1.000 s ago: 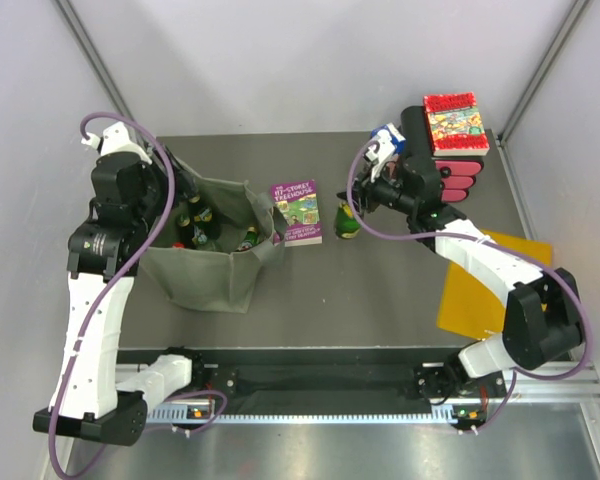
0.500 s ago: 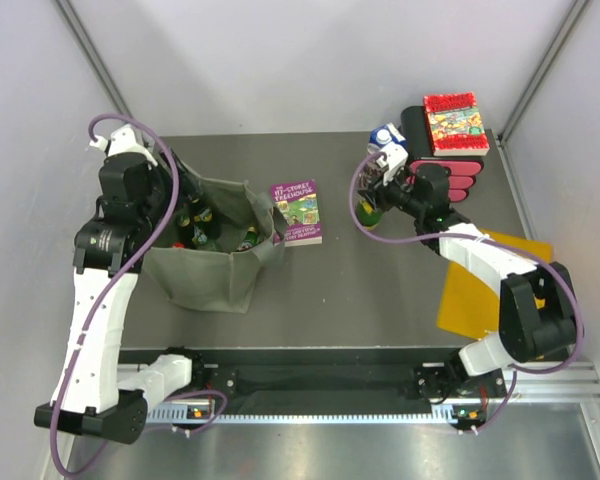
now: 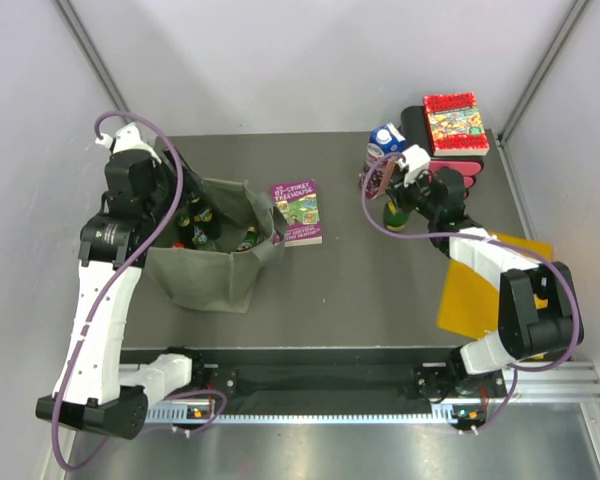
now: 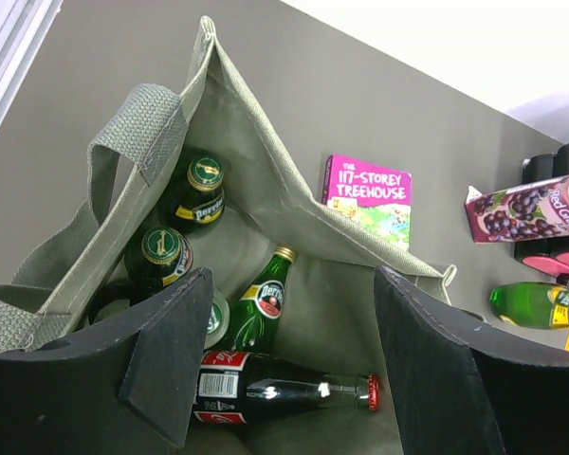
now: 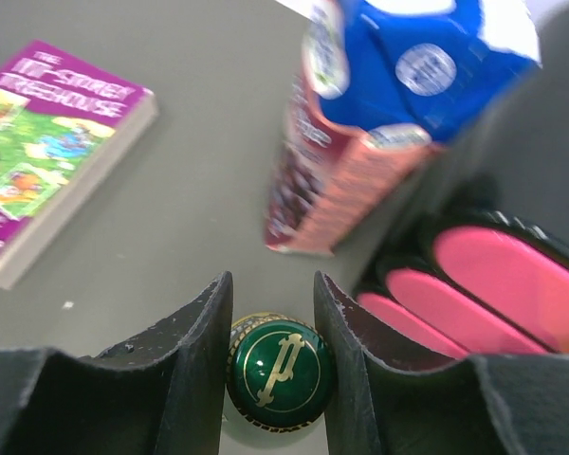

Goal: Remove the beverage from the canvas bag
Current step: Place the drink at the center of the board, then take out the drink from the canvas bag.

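Observation:
The olive canvas bag (image 3: 215, 262) stands open at the left of the table. The left wrist view looks down into the bag (image 4: 266, 142): several green Perrier bottles (image 4: 261, 303) and a dark cola bottle (image 4: 275, 389) lie inside. My left gripper (image 4: 294, 379) is open and empty, just above the bag's mouth (image 3: 185, 212). My right gripper (image 5: 273, 313) is shut on the cap of a green bottle (image 5: 280, 372). That green bottle (image 3: 393, 214) is held upright just above the table beside the juice carton, with the right gripper (image 3: 404, 196) over it.
A purple and blue juice carton (image 3: 384, 143) (image 5: 379, 123) stands next to the pink drawer box (image 3: 458, 172), which has a book on top (image 3: 456, 123). A purple book (image 3: 297, 211) lies mid-table. A yellow sheet (image 3: 485, 290) lies at the right.
My right gripper has carried the green bottle to the right, from near the purple book to beside the carton and pink box. My left arm has shifted slightly over the bag.

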You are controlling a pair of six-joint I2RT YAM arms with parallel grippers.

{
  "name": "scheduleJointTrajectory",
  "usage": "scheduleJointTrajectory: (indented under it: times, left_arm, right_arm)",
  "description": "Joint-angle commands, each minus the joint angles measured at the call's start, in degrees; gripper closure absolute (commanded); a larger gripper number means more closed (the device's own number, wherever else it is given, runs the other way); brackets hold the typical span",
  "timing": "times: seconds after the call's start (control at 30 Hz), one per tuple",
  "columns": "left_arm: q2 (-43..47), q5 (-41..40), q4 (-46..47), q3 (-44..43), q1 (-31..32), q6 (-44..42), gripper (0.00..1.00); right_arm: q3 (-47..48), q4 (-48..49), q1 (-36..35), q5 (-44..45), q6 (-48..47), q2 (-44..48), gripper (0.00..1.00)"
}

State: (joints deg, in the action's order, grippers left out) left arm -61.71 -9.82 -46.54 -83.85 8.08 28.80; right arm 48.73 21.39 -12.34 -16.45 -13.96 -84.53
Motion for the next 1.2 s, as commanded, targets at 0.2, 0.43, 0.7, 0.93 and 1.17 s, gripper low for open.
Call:
scheduleJointTrajectory:
  times: [0.2,0.43,0.7,0.93,1.17]
  left_arm:
    - [-0.3,0.9,4.2,0.7,0.1,0.2,0.27]
    - [0.2,0.7,3.9,1.3,0.2,0.7,0.27]
    - [-0.2,2.6,1.9,0.2,0.1,1.4,0.22]
    - [-2.7,0.9,-7.7,-4.8,0.1,-2.2,0.21]
    - [-6.7,-0.8,-12.3,-3.4,0.1,-5.9,0.29]
  right_arm:
    - [-1.2,13.9,4.6,2.6,0.3,0.9,0.91]
    - [-2.0,12.4,5.8,2.8,0.7,0.9,0.49]
    - [2.3,2.4,6.3,1.7,1.8,4.8,0.07]
    - [12.2,-14.3,6.4,-11.0,-3.9,8.9,0.0]
    - [19.5,-25.1,6.4,-16.2,-2.6,7.9,0.01]
